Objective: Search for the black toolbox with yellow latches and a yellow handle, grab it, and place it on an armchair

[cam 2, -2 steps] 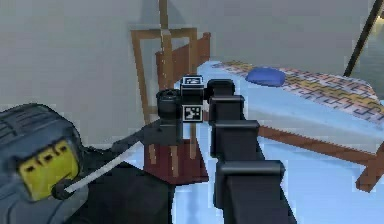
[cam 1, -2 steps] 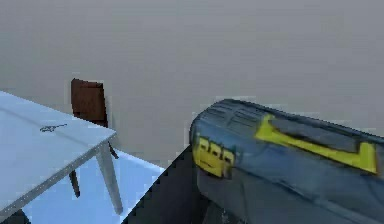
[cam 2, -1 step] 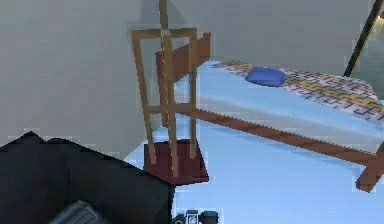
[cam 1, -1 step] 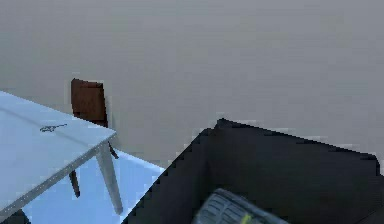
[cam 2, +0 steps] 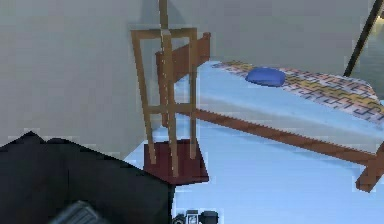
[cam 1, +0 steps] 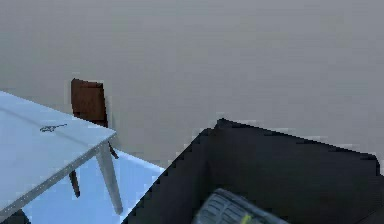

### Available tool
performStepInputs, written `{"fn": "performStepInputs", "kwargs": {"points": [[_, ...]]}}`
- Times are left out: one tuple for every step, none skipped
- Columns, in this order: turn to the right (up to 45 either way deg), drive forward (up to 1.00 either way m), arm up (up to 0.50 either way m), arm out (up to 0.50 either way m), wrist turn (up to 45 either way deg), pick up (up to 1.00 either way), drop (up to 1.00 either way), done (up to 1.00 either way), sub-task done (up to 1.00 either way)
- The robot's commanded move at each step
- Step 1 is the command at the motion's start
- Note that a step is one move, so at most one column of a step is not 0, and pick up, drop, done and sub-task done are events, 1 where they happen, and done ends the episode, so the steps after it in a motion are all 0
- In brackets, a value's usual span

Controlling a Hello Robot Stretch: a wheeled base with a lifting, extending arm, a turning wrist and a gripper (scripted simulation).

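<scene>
A dark armchair (cam 1: 270, 165) takes up the forward view's lower right, and its arm and back (cam 2: 70, 175) fill the arm side view's lower left. On its seat lies a grey ribbed thing (cam 1: 232, 208) with a thin yellowish line along one edge; a grey ribbed corner (cam 2: 82, 214) sits at the arm side view's bottom edge. The two small white squares of the arm's end (cam 2: 200, 216) peek up at that bottom edge. Left of them the gripper (cam 2: 180, 217) merges with the dark armchair. I cannot tell whether it holds anything.
A white table (cam 1: 45, 145) with slanted legs stands at the forward view's left, with a brown chair (cam 1: 90, 100) behind it. A tall wooden stand (cam 2: 168, 90) on a reddish base rises beside the armchair. A wooden bed (cam 2: 290, 100) with a blue pillow (cam 2: 266, 75) lies beyond.
</scene>
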Motion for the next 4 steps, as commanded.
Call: {"fn": "performStepInputs", "kwargs": {"points": [[0.0,0.0,0.0,0.0,0.0,0.0,1.0,0.0,0.0],[0.0,0.0,0.1,0.0,0.0,0.0,0.0,0.0,0.0],[0.0,0.0,0.0,-0.08,0.0,0.0,0.0,0.0,0.0],[0.0,0.0,0.0,0.0,0.0,0.0,0.0,1.0,0.0]]}}
